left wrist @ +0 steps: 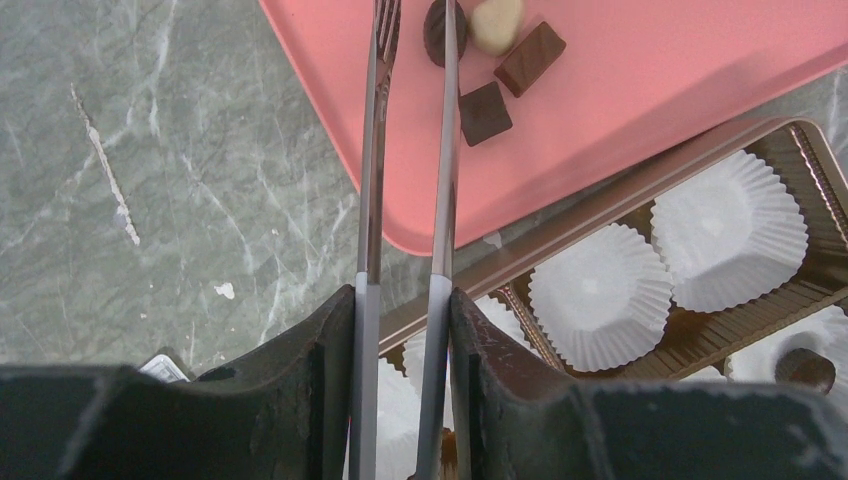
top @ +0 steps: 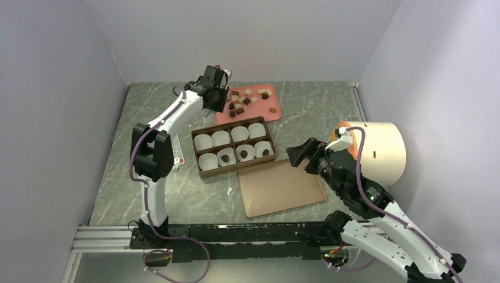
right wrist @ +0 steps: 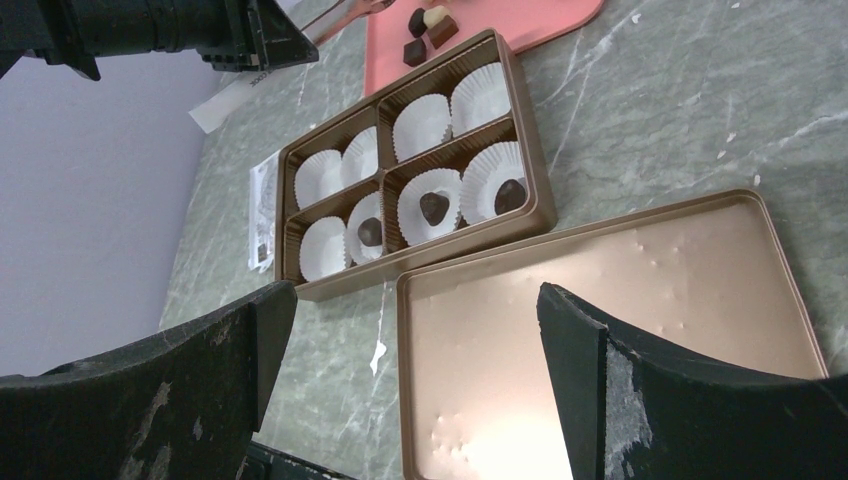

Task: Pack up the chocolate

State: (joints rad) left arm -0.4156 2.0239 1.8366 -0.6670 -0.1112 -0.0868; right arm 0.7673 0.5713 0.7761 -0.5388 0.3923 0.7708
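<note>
Table (top: 147, 112) grey-green, marbled with pale veins and white flecks; tray (left wrist: 650, 60) flat salmon pink, carrying chocolate (top: 246, 101) in dark brown, reddish brown, caramel and cream. Box (right wrist: 538, 170) bronze-gold, its paper cups (left wrist: 600, 295) white and finely pleated (three show a dark brown piece inside); lid (right wrist: 620, 300) matte copper-tan, faintly dimpled. Tweezers (left wrist: 370, 180) steel grey, arms (top: 168, 118) white with black joints and a purple cable (top: 134, 159), walls (top: 59, 88) pale lilac-grey, drum (top: 383, 150) cream with an orange patch.
</note>
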